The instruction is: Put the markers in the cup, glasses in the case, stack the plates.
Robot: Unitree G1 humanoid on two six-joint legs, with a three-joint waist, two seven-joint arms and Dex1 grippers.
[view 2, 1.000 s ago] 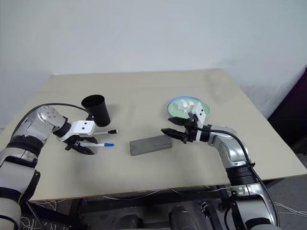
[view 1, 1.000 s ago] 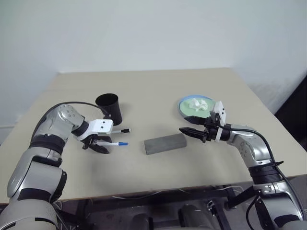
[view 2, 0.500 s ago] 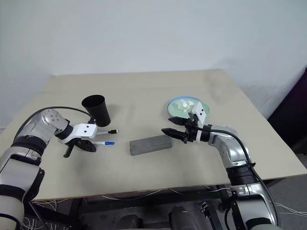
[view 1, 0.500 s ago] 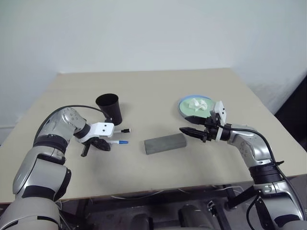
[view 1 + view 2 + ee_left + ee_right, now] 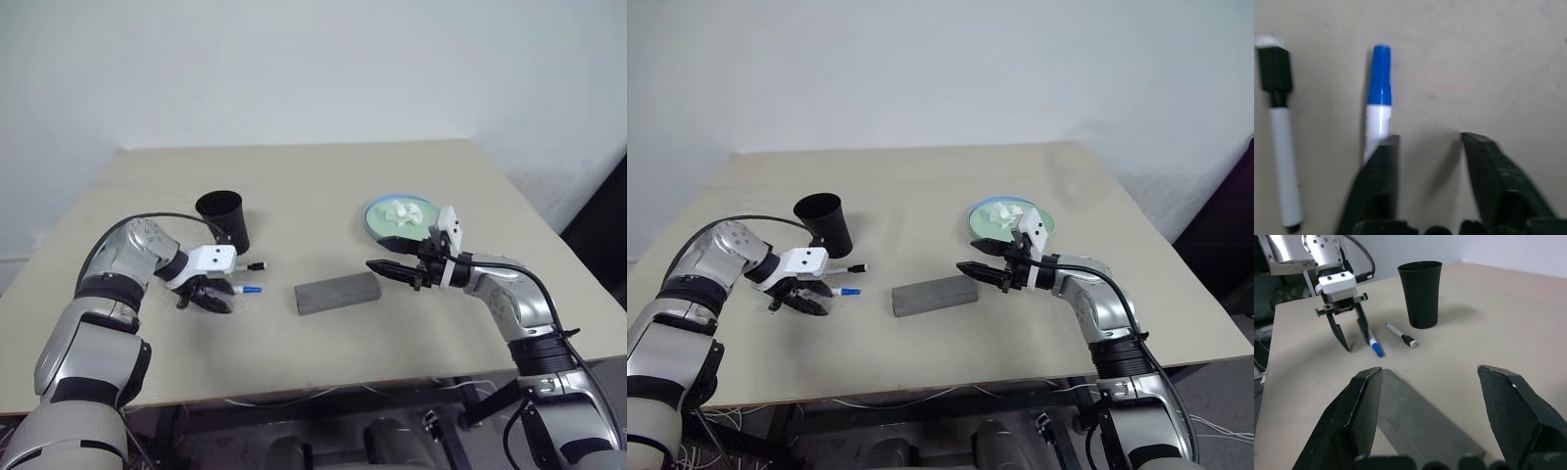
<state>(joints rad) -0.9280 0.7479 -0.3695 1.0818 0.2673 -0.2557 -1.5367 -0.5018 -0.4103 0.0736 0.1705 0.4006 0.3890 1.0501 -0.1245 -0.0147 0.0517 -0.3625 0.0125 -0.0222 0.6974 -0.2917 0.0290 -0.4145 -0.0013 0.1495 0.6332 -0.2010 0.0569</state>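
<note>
the left gripper (image 5: pixel 1425 147) hangs low over the table (image 5: pixel 323 186) with its jaws apart and nothing between them. the blue-capped marker (image 5: pixel 1377 112) lies flat just outside one black finger (image 5: pixel 1382 166), touching or nearly touching its edge, so a close from here would probably pinch air or nudge the pen away. the black-capped marker (image 5: pixel 1278 127) lies beside it, roughly parallel and a little apart, nearer the black cup (image 5: pixel 224 220), which stands upright just behind both pens.

the step in hand looks like picking up the blue-capped marker. to do it well, the gripper should shift sideways until the white barrel sits centred between the fingers, stay square across the pen's length, then close on the barrel rather than the cap. taking it near the middle should keep it from tipping on the way to the cup.

the right gripper (image 5: pixel 384 270) is spread open and empty, held level just beside the end of the closed grey case (image 5: pixel 337 293). the mint green plate (image 5: pixel 400 217) sits on the light blue one beyond it, with a crumpled white tissue (image 5: pixel 406 211) on top. i cannot make out the glasses.
</note>
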